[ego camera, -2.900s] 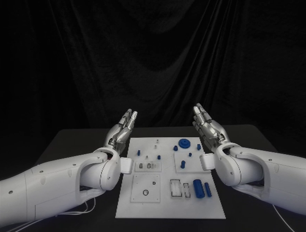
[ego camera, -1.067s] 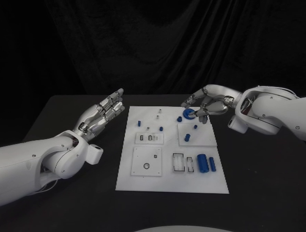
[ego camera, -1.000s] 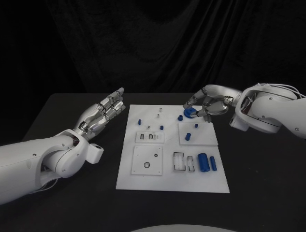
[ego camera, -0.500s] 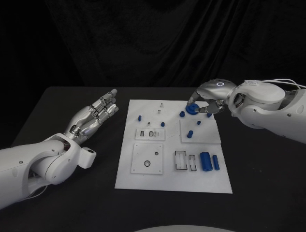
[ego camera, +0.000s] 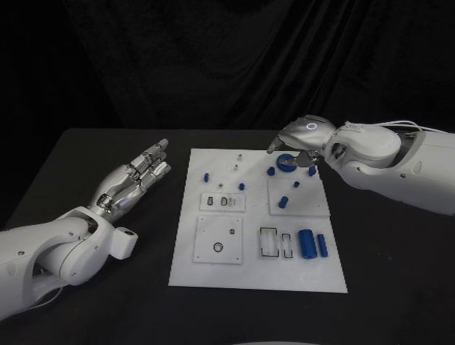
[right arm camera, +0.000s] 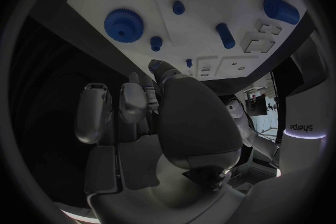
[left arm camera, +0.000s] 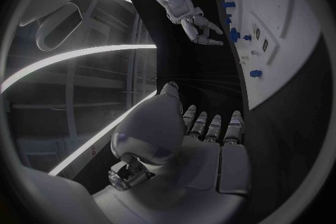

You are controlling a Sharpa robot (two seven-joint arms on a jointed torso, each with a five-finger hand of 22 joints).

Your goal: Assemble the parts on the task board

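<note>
While the task board (ego camera: 256, 266) lies in the middle of the black table (ego camera: 393, 251), the right robot hand (ego camera: 292, 146) hangs above the board's far right corner, directly over the blue gear (ego camera: 285, 167). Its fingers are loosely curled and apart; the right wrist view shows the gear (right arm camera: 124, 24) lying flat on the board, clear of the fingertips, so the robot hand holds nothing. The left robot hand (ego camera: 134, 177) hovers just beside the board's left edge, flat, fingers extended together, also empty. Other blue parts sit on the board: short pegs (ego camera: 285, 200) near its middle and two cylinders (ego camera: 312, 244) lying near the front right.

The step in hand appears to be grasping the gear. To do it well, the fingers should descend squarely and pinch the toothed rim from opposite sides, keeping it level and avoiding the neighbouring pegs.

Legible writing: the upside-down word "sharpa" (right arm camera: 305, 127) on the robot's white casing in the right wrist view. No lettering on the board can be read.
</note>
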